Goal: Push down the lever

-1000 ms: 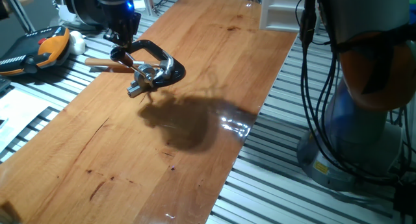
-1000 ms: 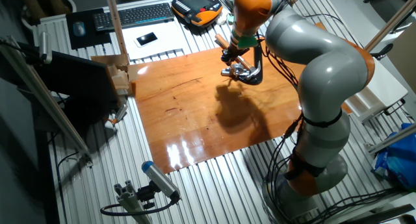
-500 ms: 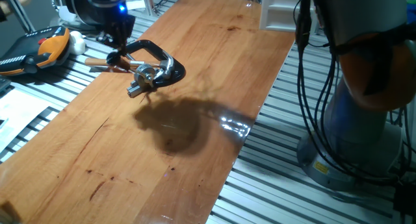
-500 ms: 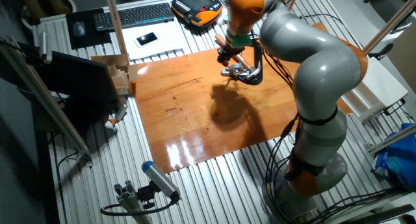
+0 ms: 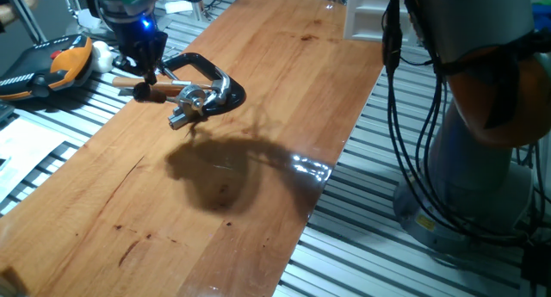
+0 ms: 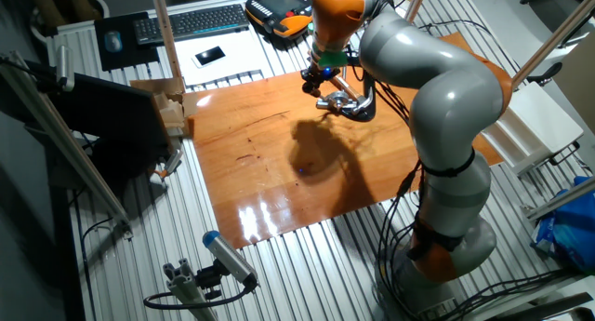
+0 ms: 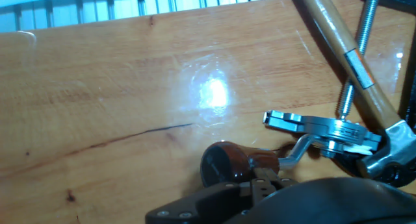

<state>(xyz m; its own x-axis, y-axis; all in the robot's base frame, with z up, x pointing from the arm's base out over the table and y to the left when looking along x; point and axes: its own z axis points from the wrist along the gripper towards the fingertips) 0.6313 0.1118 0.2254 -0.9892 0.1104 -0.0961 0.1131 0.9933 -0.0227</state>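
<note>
The lever's reddish-brown knob point(image 7: 224, 164) is held well above the wooden table, and its thin metal rod point(image 7: 296, 152) runs right to the chrome base point(image 7: 325, 130). In one fixed view the knob point(image 5: 148, 90) sits left of the chrome base point(image 5: 194, 99). My gripper point(image 5: 145, 71) is right above the knob and looks shut and empty; I cannot tell whether it touches. In the hand view its dark fingers point(image 7: 260, 195) fill the bottom edge just behind the knob. In the other fixed view the gripper point(image 6: 316, 76) hangs left of the base point(image 6: 339, 102).
A tan wooden tool handle point(image 7: 344, 62) crosses diagonally above the base. A black C-shaped clamp point(image 5: 211, 73) holds the base, and its screw point(image 7: 356, 49) shows in the hand view. An orange-and-black pendant point(image 5: 56, 64) lies off the table's left edge. White bin point(image 5: 374, 13) at the back.
My gripper has moved left and slightly down, away from the chrome base. The knob has swung left and lower with it.
</note>
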